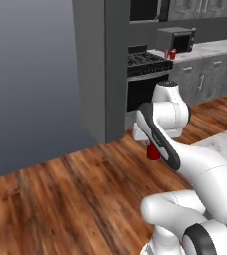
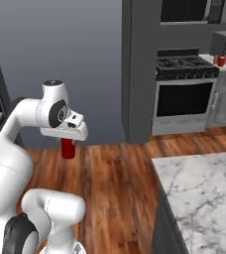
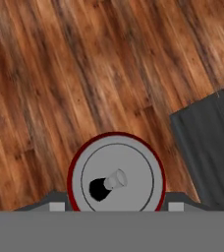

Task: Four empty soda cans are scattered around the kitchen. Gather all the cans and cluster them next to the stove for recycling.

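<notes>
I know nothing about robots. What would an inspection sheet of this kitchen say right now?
Surface: wooden floor; marble counter beside the robot.
Job's things: one soda can carried upright above the floor; cans by the stove on the far counter; stove ahead.
Clutter: countertop oven near those cans.
Grippers: gripper shut on the soda can, fingers either side.
Cables: nothing seen.
Surroundings: grey cabinets, tall dark panel.

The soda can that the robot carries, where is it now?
The soda can hangs upright in the claw, above the wooden floor, left of the stove in the right base view and well short of it.
</notes>
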### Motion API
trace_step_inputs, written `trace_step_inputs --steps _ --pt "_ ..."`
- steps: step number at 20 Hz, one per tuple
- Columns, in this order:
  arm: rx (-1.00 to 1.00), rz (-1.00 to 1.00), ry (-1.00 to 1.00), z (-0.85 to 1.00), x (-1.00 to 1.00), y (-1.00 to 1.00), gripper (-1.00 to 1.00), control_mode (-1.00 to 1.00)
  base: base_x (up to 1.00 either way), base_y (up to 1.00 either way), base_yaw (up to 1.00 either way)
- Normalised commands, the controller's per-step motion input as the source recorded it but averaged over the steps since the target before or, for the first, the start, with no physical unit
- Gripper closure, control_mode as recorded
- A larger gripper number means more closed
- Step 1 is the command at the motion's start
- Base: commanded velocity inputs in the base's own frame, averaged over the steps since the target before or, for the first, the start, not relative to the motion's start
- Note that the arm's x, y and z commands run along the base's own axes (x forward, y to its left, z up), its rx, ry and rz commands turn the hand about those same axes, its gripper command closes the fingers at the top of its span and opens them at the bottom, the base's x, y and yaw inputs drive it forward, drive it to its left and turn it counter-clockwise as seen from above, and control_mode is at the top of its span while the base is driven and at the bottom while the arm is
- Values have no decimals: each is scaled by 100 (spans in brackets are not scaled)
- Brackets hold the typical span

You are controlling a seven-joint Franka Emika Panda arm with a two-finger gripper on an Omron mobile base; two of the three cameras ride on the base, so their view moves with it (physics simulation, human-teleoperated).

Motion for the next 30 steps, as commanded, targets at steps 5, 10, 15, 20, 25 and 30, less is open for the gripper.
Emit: trace_step_inputs --steps 5,10,15,20,25,30 --pt "0 0 0 0 0 0 100 100 73 20 -6" --pt "0 0 0 0 0 0 100 100 70 24 -15" --pt "0 0 0 0 0 0 100 100 60 28 -38" --pt "0 0 0 0 0 0 100 100 57 28 -43" --pt "0 0 0 0 0 0 100 100 57 28 -43" --pt "0 0 0 0 0 0 100 100 59 28 -40"
